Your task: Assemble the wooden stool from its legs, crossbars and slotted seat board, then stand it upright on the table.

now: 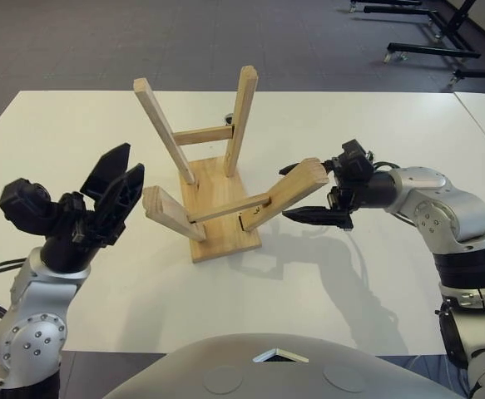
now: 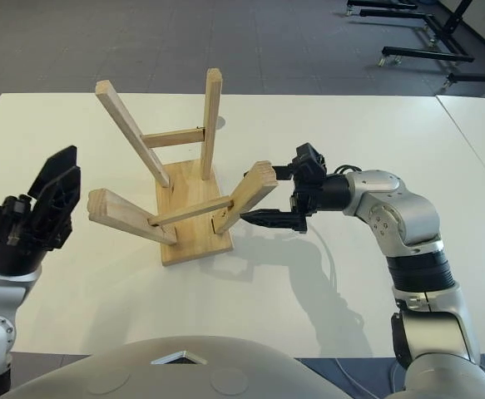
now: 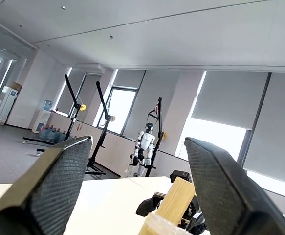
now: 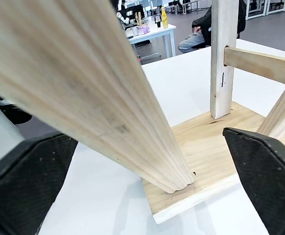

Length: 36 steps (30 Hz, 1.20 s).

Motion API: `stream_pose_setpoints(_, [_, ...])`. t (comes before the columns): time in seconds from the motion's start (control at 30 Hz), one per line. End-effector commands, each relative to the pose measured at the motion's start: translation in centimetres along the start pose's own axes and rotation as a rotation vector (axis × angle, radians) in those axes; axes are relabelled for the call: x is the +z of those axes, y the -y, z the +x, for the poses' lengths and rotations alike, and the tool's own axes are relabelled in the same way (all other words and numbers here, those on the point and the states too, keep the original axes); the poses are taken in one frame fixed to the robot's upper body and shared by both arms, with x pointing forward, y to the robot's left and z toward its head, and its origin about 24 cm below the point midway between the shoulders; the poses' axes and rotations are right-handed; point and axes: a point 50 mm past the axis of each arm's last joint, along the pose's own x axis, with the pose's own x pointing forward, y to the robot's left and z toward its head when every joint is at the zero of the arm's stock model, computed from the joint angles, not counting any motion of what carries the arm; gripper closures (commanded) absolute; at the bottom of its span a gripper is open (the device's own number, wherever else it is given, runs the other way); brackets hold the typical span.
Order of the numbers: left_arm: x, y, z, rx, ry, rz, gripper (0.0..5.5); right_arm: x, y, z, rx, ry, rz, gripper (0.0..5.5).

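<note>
Risk lies with the leaning near leg pair [image 1: 225, 208], which looks only part-seated in the slotted seat board [image 1: 225, 239]; a sideways shove could lever it out, or knock the upright far leg pair [image 1: 240, 116]; left tool [image 1: 133, 159], raised just beside that leaning pair's left end, gapes wide and holds nothing; the board lies flat on the bench [image 1: 59, 133]; right tool [image 1: 285, 191] straddles the right leg's tip, fingers well apart, unclamped; actual contact I cannot tell.
</note>
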Motion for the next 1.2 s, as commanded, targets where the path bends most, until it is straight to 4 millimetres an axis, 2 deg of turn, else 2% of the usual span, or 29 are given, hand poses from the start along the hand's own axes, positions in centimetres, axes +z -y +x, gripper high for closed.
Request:
stream_pose_setpoints(0.03, [1.3, 0.1, 1.3, -0.044, 0.003, 0.030, 2.05, -0.8, -0.8, 0.3, -0.018, 0.028, 0.026, 0.13])
stream_pose_setpoints(0.2, [2.9, -0.4, 0.9, -0.019, 0.000, 0.055, 2.05, -1.1, -1.3, -0.6, -0.070, 0.063, 0.048, 0.13])
stream_pose_setpoints(0.33, [4.8, -1.7, 0.7, -0.021, -0.140, 0.101, 2.05, -1.6, -2.7, -1.6, -0.085, 0.087, 0.076, 0.13])
stream_pose_setpoints(0.47, [6.5, -4.3, 3.7, -0.180, -0.415, 0.096, 2.05, -2.3, -5.1, -1.2, -0.047, 0.140, 0.127, 0.13])
stream_pose_setpoints(0.57, [5.9, -6.0, 6.4, -0.256, -0.535, 0.096, 2.05, -2.3, -5.7, -0.6, -0.060, 0.198, 0.121, 0.13])
stream_pose_setpoints(0.67, [4.8, -7.1, 8.0, -0.302, -0.615, 0.113, 2.05, -2.5, -6.0, 0.1, -0.065, 0.234, 0.126, 0.13])
stream_pose_setpoints(0.87, [2.4, -9.3, 8.4, -0.361, -0.796, 0.075, 2.05, -1.7, -5.5, 0.3, -0.101, 0.275, 0.067, 0.13])
stream_pose_setpoints(1.0, [1.5, -10.2, 8.4, -0.364, -0.851, 0.064, 2.05, -1.3, -5.6, 0.5, -0.085, 0.273, 0.056, 0.13])
stream_pose_setpoints(1.2, [-0.5, -9.8, 9.3, -0.430, -0.897, 0.027, 2.05, -1.5, -5.5, 0.4, -0.088, 0.253, 0.067, 0.13])
